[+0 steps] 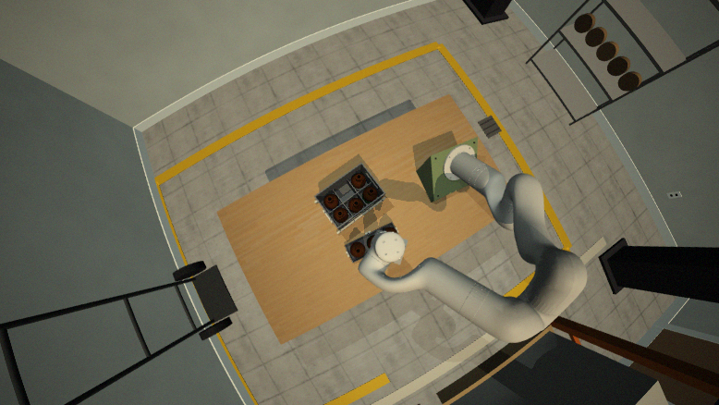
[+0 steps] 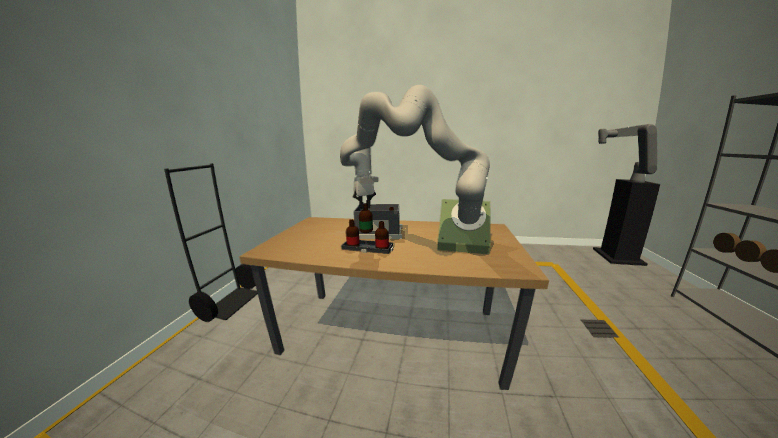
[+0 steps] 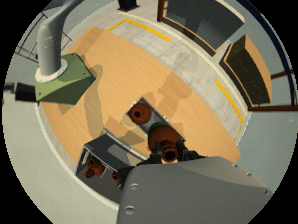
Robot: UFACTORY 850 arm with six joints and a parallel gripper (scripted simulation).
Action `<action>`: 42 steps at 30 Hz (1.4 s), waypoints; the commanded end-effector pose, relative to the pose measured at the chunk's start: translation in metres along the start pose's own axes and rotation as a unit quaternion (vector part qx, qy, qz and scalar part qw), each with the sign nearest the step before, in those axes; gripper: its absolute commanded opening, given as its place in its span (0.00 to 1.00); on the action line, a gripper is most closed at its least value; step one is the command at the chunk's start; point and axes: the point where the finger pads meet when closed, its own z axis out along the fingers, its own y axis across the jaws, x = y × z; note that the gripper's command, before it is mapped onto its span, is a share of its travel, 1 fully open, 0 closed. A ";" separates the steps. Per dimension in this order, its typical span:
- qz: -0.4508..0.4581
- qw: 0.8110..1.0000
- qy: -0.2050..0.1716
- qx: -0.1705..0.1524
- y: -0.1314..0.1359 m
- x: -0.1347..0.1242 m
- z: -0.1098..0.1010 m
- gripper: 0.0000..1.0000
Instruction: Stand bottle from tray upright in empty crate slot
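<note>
My gripper (image 2: 364, 207) (image 3: 167, 149) is shut on the neck of a brown bottle with a green label (image 2: 365, 220) (image 3: 162, 138). The bottle hangs upright above the middle of the tray (image 2: 348, 247) (image 3: 156, 115), between two red-labelled bottles: one red-labelled bottle (image 2: 352, 234) and another red-labelled bottle (image 2: 382, 237) stand in the tray. In the top view the wrist hides the gripper and part of the tray. The grey crate (image 1: 326, 212) (image 2: 389, 217) (image 3: 102, 145) stands beside the tray. It holds several bottles; its empty slot (image 1: 344, 190) is the middle one of the row farther from the tray.
The wooden table (image 1: 262, 251) (image 2: 304, 239) carries all of this. The green base block (image 1: 425, 177) (image 2: 463, 243) (image 3: 70, 82) of the arm stands to the right of the crate in the top and exterior views. The crate's walls rise higher than the low tray's.
</note>
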 end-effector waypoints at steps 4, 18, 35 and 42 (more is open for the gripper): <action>0.000 1.000 -0.001 0.000 0.001 0.000 -0.006 0.00; 0.000 1.000 -0.001 0.000 0.000 0.000 -0.021 0.00; 0.000 1.000 -0.001 0.000 0.000 0.000 -0.025 0.00; 0.000 1.000 -0.001 0.000 0.000 0.000 -0.025 0.00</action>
